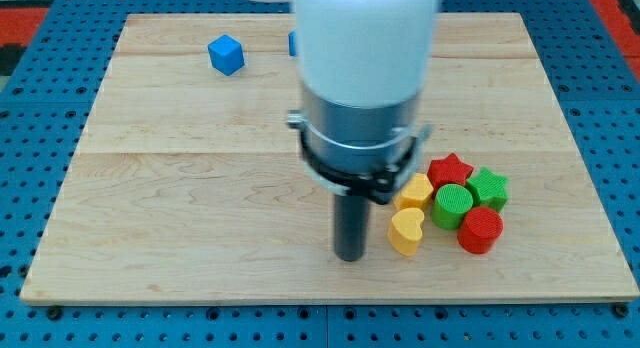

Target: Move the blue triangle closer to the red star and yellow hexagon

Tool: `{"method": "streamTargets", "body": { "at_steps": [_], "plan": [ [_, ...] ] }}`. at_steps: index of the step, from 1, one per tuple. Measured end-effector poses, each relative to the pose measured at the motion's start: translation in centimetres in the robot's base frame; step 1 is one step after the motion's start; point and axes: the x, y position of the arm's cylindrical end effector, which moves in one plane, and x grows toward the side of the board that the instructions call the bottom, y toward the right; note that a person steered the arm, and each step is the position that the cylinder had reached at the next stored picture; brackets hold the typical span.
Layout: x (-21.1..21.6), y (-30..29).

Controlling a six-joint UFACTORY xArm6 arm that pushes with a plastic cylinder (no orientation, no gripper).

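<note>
My tip [350, 256] rests on the board in the lower middle of the view, just left of a yellow heart [406, 231]. A yellow hexagon [414, 192] lies right above the heart, partly behind the arm's collar. The red star [450, 171] sits to the hexagon's upper right. A sliver of blue [293, 42] shows at the arm's left edge near the view's top; its shape is hidden by the arm. A blue cube [226, 55] lies at the upper left.
A green cylinder [453, 205], a green star [489, 187] and a red cylinder [480, 230] cluster with the red star at the right. The wooden board [180, 188] ends near the view's bottom; the white arm body [365, 48] blocks the top centre.
</note>
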Motion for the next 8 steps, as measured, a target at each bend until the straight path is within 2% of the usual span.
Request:
{"method": "streamTargets", "body": {
  "at_steps": [2, 3, 4, 5, 7, 8],
  "plan": [
    [-0.5, 4.2],
    [-2.6, -1.7],
    [-10.0, -10.2],
    [-18.9, -12.7],
    [-30.5, 1.8],
    [-37.3, 1.3]
  ]
}}
